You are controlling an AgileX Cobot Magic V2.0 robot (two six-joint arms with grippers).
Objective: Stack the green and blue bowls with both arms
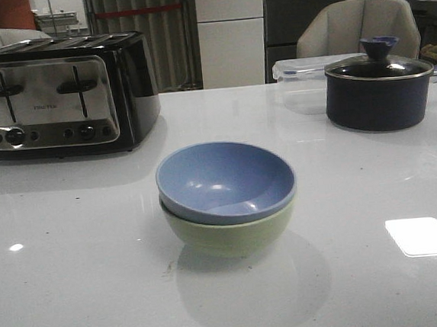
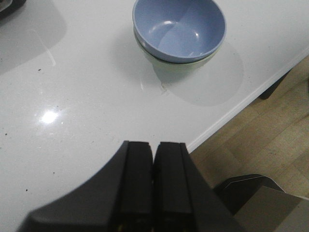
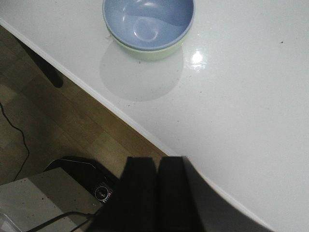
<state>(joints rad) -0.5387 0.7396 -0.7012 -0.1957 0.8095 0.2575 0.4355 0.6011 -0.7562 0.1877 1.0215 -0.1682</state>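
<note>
Where the front view looks forward over the glossy white table (image 1: 77, 298), the largest thing on it is the black and brushed-steel four-slot toaster (image 1: 59, 97) at the far left, then the dark navy pot with a glass lid and blue knob (image 1: 380, 88) at the far right, with a clear lidded plastic container (image 1: 299, 84) just behind and beside the pot. Nearer the middle sits the dusty blue round matte bowl (image 1: 226, 180), nested inside the pale sage green round matte bowl (image 1: 229, 235) and tilted a little within it. The stack stands well apart from both toaster and pot, with nothing in front of it.

Neither arm appears in the front view; only the wrist views show them. The left wrist view shows the black left gripper (image 2: 153, 159) with its two fingers pressed together and nothing between them, held above the table near its edge, the stacked bowls well ahead of it. That view also reveals the wooden floor (image 2: 270, 130) beyond the table edge. The right wrist view shows the black right gripper (image 3: 157, 169), fingers likewise closed on nothing, over the table edge, with the floor, a black cable (image 3: 19, 140) and a grey base part (image 3: 38, 198) below. The bowls lie well apart from it.
</note>
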